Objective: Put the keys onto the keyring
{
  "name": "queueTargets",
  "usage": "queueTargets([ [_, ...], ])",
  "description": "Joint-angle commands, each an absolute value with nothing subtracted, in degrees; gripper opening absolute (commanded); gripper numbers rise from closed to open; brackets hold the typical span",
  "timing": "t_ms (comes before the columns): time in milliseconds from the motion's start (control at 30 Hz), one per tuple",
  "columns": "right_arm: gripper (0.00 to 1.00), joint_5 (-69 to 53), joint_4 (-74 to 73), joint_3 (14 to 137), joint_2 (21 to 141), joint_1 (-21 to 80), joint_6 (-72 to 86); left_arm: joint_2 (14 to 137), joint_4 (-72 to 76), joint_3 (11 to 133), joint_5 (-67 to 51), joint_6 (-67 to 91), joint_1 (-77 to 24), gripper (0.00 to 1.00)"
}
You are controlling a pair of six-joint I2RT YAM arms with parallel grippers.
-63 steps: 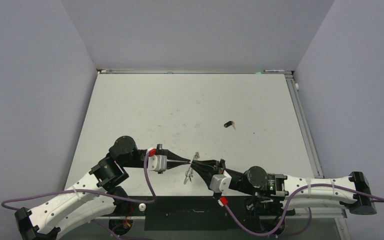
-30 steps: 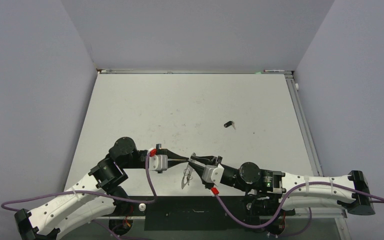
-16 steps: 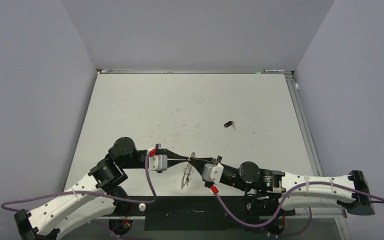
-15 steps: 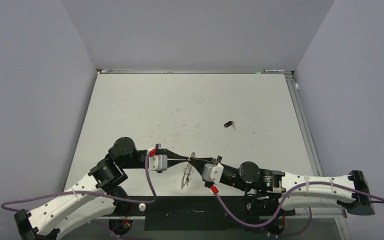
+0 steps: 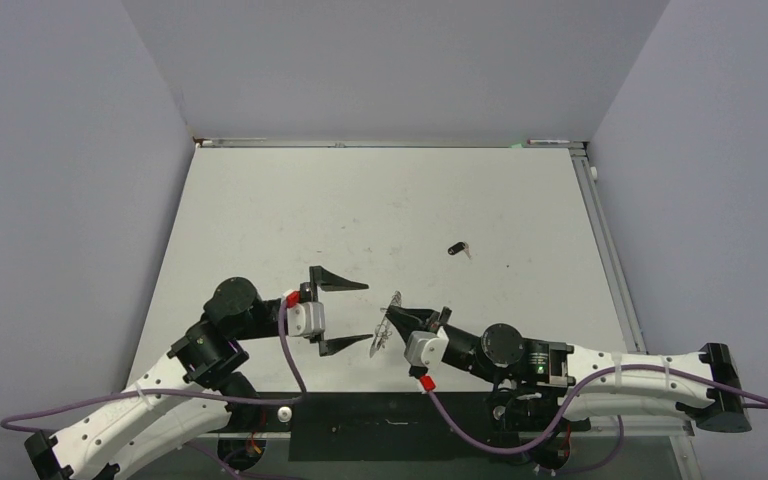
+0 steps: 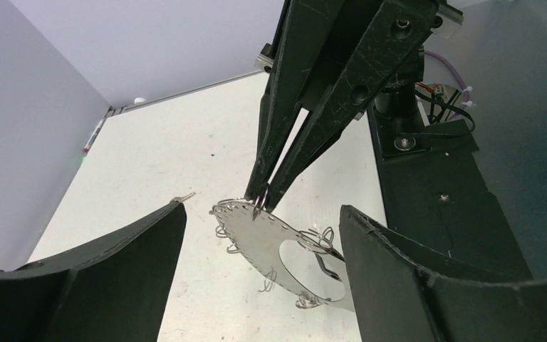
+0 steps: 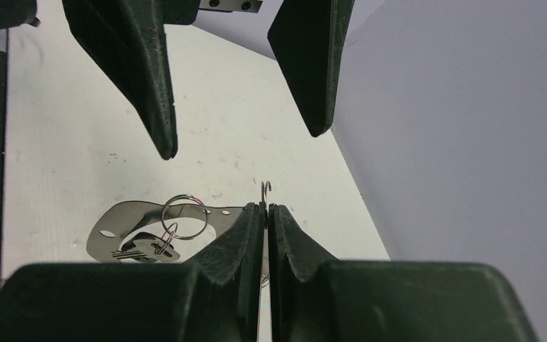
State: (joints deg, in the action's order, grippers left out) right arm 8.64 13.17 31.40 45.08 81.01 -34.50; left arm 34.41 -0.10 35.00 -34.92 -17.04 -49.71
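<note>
Hanging from the right claw, the keyring sits just ahead of the left claw. Its rim is btw that claw's two spread fingers but touches neither.

Right claw: pressed together on a small wire loop at the ring's upper edge, w/ the hook end poking out above the tips. Left claw: wide apart, nothing in it.

The keyring is tilted, its long axis running approx near-to-far in the top view. Its lower edge is well clear of the table. A small split ring w/ something key-like hangs on the keyring, too small to be sure.

The loose key lies flat on the table, well apart from both claws, farther up-table and toward the robot's right. Black head is to the left, blade to the right, so its axis runs approx crosswise.

Right claw is a bit nearer the key but is busy w/ the keyring; the left claw is the free one. So prob the left claw has to pass the keyring, go up and right, and close across the key's short side.
</note>
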Motion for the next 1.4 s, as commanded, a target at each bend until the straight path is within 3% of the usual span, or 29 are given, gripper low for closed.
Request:
queueTargets([
  [0, 0.05, 13.18, 18.73, 29.34, 43.25, 81.87, -40.89, 35.65, 2.81, 37.05, -32.46, -9.56, -46.62, 0.77],
  [367, 0.05, 32.06, 16.01, 33.67, 47.12, 80.39, -36.21, 43.72, 1.38, 43.84, -24.31, 4.39, -41.37, 0.76],
  [600, 0.05, 36.5, 8.23, 41.07, 50.28, 65.62, -21.95, 53.75, -3.49, 50.49, -15.88, 14.38, -40.52, 0.75],
  [800, 0.05, 32.05, 3.57, 44.71, 47.76, 49.21, -9.63, 67.49, -13.37, 59.9, -4.17, 20.75, -40.82, 0.64],
  [1000, 0.05, 30.7, -1.23, 47.5, 46.4, 36.05, -1.41, 81.09, -9.67, 65.46, 4.34, 18.37, -46.17, 0.62],
  [1367, 0.05, 33.52, -9.78, 54.42, 41.5, 29.34, 1.46, 110.73, -14.16, 91.8, 2.86, 12.56, -50.2, 0.57],
])
